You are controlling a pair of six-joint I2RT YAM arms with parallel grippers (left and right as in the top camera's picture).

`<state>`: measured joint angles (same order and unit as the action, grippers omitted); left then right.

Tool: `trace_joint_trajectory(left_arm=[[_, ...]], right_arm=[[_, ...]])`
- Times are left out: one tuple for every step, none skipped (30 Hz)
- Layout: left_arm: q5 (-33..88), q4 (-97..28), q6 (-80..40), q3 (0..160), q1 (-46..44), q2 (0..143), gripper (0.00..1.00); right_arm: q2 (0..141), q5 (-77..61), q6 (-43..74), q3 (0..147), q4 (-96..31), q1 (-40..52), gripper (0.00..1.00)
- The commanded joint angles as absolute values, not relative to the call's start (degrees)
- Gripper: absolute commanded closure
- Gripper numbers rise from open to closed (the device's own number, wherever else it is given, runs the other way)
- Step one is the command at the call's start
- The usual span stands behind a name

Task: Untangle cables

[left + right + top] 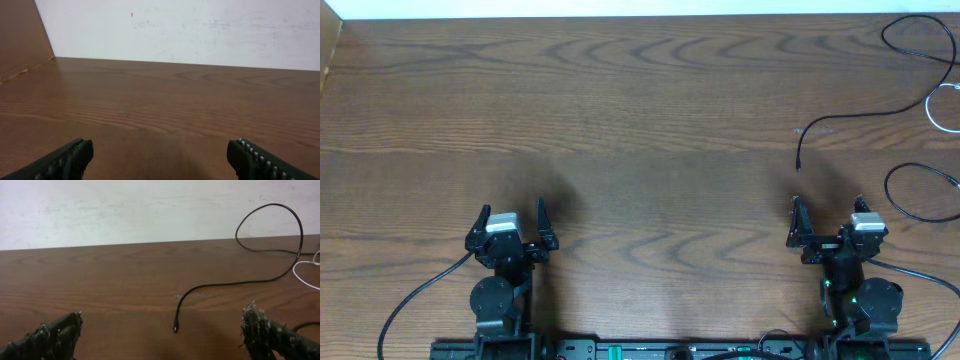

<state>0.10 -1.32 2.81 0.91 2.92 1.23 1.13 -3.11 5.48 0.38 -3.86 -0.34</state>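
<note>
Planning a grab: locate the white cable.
Overhead, the white cable lies at the far right edge, between the upper black cable and the lower black cable, beyond the right gripper.

Dark brown wood-grain table (640, 130), wavy grain, fills pretty much the whole view. White wall (200, 30) along the far edge, a bit scuffed, w/ a tiny red dot (132, 14) on it. Brown side panel (20, 35) at the far left corner.

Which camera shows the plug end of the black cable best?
The right wrist view: the black cable runs close ahead, its plug end clear on the table. The overhead view shows that plug end only tiny. The left wrist view shows no cable, only wood.
</note>
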Motion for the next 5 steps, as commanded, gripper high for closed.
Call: trace_joint_trajectory(left_arm=[[-0.67, -4.19, 2.31, 0.23, 3.16, 1.37, 0.09], [-0.67, -4.19, 2.31, 0.23, 3.16, 1.37, 0.09], [-0.67, -4.19, 2.31, 0.23, 3.16, 1.37, 0.09], [-0.67, -4.19, 2.31, 0.23, 3.16, 1.37, 0.09], [-0.67, -4.19, 2.31, 0.23, 3.16, 1.37, 0.09]], right_arm=[[1.1, -2.92, 5.52, 0.34, -4.14, 0.47, 0.01], [1.1, -2.94, 5.52, 0.34, -4.12, 0.47, 0.01], [1.1, -2.92, 5.52, 0.34, -4.14, 0.47, 0.01], [1.1, -2.94, 5.52, 0.34, -4.14, 0.47, 0.01], [1.1, -2.92, 5.52, 0.34, -4.14, 0.47, 0.01]])
